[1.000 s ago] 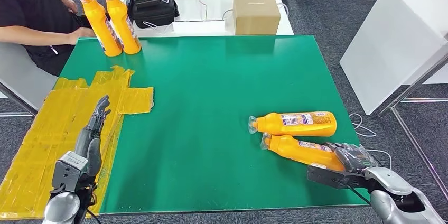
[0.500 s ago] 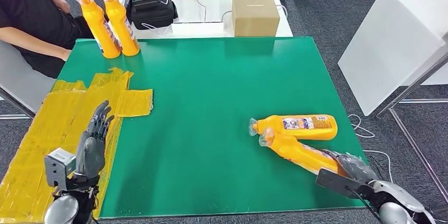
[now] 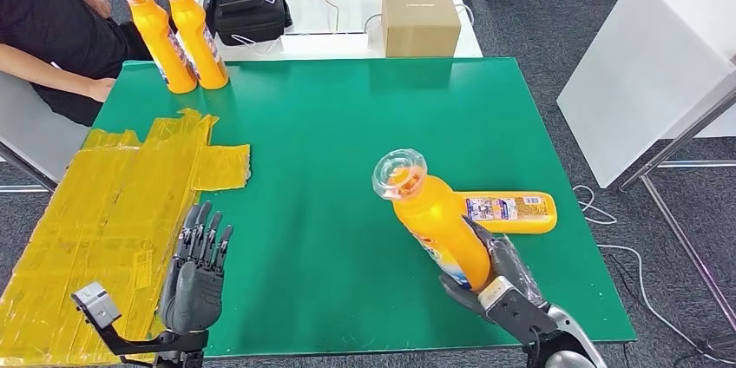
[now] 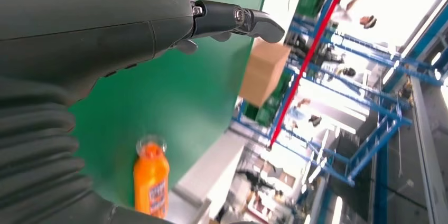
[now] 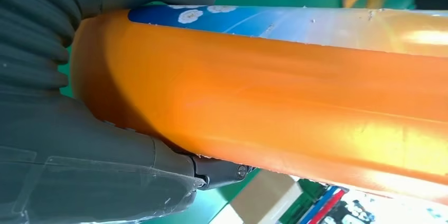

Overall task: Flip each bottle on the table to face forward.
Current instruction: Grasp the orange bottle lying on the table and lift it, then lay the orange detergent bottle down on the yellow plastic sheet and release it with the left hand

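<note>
A: What's on the green table (image 3: 330, 142)?

B: 4 orange bottles. The largest in sight is the held bottle (image 3: 438, 220), raised near the table's front right and tilted, its clear cap toward the camera. Just behind it, the lying bottle (image 3: 508, 210) rests on its side, label up. 2 upright bottles (image 3: 178, 34) stand touching at the far left corner, beside a person (image 3: 52, 29) in black.

A: And the hands?

B: The right hand (image 3: 503, 285) grips the held bottle around its lower body; the right wrist view shows a blue label strip against the thumb. The left hand (image 3: 198, 268) hangs over the front left edge, fingers spread and straight, holding nothing, beside the yellow tape patch (image 3: 113, 212).

A: Anything unclear?

B: The held bottle's base is hidden by the fingers, and the labels are too small to read.
</note>
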You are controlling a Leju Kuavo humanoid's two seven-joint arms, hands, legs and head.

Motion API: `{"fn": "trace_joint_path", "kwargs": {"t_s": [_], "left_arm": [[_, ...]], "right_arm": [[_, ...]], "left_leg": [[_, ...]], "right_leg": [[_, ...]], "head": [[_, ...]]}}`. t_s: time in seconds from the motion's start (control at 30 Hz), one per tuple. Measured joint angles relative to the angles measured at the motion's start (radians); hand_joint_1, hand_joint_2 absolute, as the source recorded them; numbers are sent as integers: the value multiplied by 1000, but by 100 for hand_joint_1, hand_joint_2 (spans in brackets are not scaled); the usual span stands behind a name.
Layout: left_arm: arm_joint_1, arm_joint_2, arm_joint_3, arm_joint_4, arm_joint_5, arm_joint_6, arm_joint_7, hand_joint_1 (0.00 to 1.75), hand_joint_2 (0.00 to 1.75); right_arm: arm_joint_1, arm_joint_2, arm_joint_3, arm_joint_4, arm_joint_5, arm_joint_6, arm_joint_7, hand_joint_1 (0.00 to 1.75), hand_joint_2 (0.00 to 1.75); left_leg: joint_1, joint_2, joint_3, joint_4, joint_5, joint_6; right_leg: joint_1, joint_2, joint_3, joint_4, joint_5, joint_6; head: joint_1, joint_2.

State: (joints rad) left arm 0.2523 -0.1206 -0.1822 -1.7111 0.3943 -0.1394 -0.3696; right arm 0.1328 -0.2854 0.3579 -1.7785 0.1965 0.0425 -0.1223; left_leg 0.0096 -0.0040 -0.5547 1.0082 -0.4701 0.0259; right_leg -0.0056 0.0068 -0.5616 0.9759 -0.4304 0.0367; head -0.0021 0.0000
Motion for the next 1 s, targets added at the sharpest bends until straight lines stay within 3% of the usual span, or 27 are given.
{"fn": "trace_joint_path", "kwargs": {"t_s": [0.33, 0.83, 1.0], "left_arm": [[-39, 0, -88, -3, 35, 2, 10, 0, 175], [-47, 2, -105, -3, 47, -1, 12, 0, 175], [-65, 1, -124, -3, 67, -16, 27, 0, 175]], "right_arm": [[-145, 96, 74, 140, -17, 35, 63, 175, 175], [-184, 120, 105, 204, -17, 42, 76, 175, 175], [-276, 151, 161, 303, -8, 70, 113, 175, 175]], "left_leg": [[0, -1, 0, 0, 1, 0], [0, -1, -2, 0, 0, 0], [0, 0, -2, 0, 1, -1]], "right_leg": [[0, 0, 0, 0, 0, 0], [0, 0, -2, 0, 0, 0], [0, 0, -2, 1, 0, 0]], "head": [[0, 0], [0, 0], [0, 0]]}}
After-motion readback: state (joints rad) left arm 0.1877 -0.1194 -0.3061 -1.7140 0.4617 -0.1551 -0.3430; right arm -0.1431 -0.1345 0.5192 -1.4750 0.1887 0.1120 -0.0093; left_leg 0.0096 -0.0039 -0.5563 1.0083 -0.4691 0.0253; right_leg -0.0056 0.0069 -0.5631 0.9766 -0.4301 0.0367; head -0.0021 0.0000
